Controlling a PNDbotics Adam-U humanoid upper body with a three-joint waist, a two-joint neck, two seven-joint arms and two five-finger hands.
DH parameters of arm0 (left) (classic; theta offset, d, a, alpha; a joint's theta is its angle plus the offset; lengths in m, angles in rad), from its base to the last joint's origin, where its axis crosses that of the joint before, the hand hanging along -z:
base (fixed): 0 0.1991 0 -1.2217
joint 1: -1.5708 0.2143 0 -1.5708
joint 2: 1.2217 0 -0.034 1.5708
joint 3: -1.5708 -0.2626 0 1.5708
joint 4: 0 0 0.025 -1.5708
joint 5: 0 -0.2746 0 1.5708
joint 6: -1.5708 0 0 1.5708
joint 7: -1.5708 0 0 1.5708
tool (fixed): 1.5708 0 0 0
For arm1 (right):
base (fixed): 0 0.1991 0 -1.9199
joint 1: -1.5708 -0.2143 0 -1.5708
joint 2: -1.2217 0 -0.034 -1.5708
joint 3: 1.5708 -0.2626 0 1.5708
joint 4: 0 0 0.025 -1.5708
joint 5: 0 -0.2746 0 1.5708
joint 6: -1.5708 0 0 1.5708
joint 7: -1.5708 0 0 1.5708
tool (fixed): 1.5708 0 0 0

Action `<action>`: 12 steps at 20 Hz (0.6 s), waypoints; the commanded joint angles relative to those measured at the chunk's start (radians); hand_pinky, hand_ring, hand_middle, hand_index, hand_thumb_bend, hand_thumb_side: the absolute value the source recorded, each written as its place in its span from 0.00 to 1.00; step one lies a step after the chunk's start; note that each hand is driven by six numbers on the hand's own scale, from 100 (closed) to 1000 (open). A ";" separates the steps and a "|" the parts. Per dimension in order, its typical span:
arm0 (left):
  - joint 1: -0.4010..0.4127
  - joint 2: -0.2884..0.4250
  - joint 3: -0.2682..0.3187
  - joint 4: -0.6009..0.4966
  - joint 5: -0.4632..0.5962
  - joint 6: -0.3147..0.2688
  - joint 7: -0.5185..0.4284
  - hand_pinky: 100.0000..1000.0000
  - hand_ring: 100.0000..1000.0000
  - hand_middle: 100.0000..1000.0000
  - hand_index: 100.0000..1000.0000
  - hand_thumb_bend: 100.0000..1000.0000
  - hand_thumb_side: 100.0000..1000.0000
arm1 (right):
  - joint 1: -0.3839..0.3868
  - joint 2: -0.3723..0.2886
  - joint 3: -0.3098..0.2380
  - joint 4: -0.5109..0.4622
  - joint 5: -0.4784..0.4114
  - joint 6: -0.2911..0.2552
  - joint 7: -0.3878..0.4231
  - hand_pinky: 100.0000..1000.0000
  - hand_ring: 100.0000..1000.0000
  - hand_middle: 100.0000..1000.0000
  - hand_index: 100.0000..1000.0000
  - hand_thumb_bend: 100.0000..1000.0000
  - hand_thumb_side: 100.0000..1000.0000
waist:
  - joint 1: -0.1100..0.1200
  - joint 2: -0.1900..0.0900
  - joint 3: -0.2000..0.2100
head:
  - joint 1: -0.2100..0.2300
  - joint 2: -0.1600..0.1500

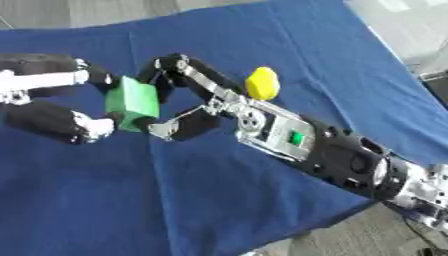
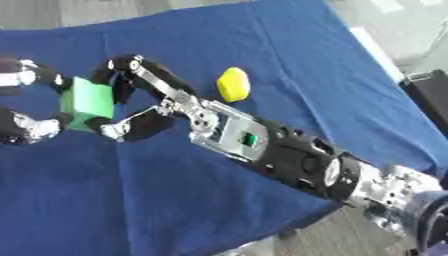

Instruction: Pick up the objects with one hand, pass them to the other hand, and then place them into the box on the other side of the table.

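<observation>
A solid green rectangular block [image 1: 132, 102] is held above the blue cloth-covered table [image 1: 219, 200], caught between the two hands. The right hand [image 1: 229, 107], reaching in from the lower right on a black and silver arm, is curled round the block: its long upper fingers [image 1: 188, 70] are hooked over the block's top right edge, and its thumb is pressed in against the lower right corner. The left hand [image 1: 52, 102], entering from the left edge, is closed on the block's opposite side, with one finger at the upper left corner and another beneath the lower left corner. A rounded yellow object [image 1: 262, 83] is seen lying on the cloth just beyond the right hand's fingers, apart from them.
</observation>
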 commanded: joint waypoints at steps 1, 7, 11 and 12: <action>-0.009 -0.070 -0.059 -0.020 0.008 -0.020 -0.018 1.00 0.86 0.70 0.85 0.00 0.53 | -0.052 -0.026 -0.050 -0.022 -0.007 0.003 -0.042 0.46 0.45 0.51 0.60 0.00 0.00 | 0.015 -0.032 0.001 | -0.010 -0.001; -0.022 -0.082 -0.060 -0.005 -0.016 -0.030 -0.018 1.00 0.86 0.70 0.85 0.00 0.50 | -0.061 -0.034 -0.054 -0.022 -0.021 0.047 -0.058 0.45 0.44 0.49 0.60 0.00 0.00 | 0.016 -0.033 0.006 | -0.019 -0.001; -0.027 -0.089 -0.057 0.004 -0.028 -0.037 -0.018 1.00 0.86 0.70 0.85 0.00 0.49 | -0.066 -0.037 -0.056 -0.022 -0.028 0.060 -0.060 0.45 0.43 0.48 0.60 0.00 0.00 | 0.017 -0.034 0.008 | -0.023 -0.001; -0.028 -0.091 -0.057 0.005 -0.032 -0.038 -0.018 1.00 0.86 0.69 0.85 0.00 0.48 | -0.066 -0.037 -0.056 -0.022 -0.030 0.059 -0.060 0.45 0.43 0.48 0.60 0.00 0.00 | 0.017 -0.034 0.008 | -0.023 -0.001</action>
